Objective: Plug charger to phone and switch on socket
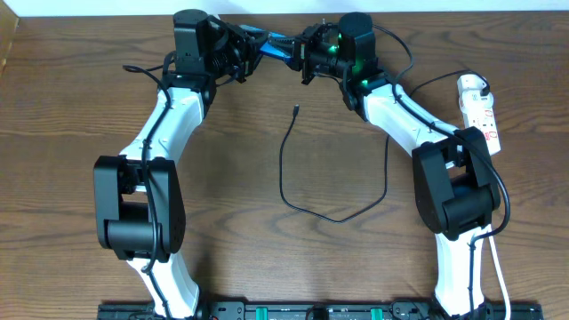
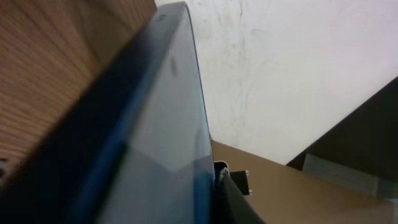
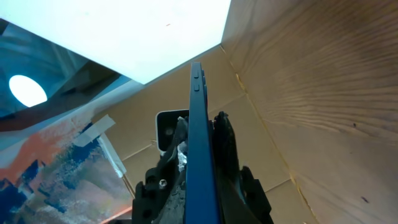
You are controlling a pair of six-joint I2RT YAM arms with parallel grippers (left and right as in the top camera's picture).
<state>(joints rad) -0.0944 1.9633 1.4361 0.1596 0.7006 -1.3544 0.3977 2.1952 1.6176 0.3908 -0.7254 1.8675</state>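
Note:
The phone [image 1: 274, 44], blue and seen edge-on, is held in the air at the back middle between both grippers. My left gripper [image 1: 247, 52] grips its left end; in the left wrist view the phone [image 2: 155, 137] cuts diagonally across part of the frame, with one finger against its right side. My right gripper [image 1: 305, 53] is shut on its right end; in the right wrist view the phone's edge [image 3: 200, 143] sits between the fingers. The charger cable [image 1: 293, 191] lies looped on the table, its small tip [image 1: 295, 109] free below the phone. The socket [image 1: 481, 111] lies at the right edge.
The wooden table [image 1: 71, 116] runs under everything. The socket's white cord [image 1: 500, 280] runs down the right side past the right arm's base. A white wall and cardboard [image 3: 261, 155] stand behind the table's back edge.

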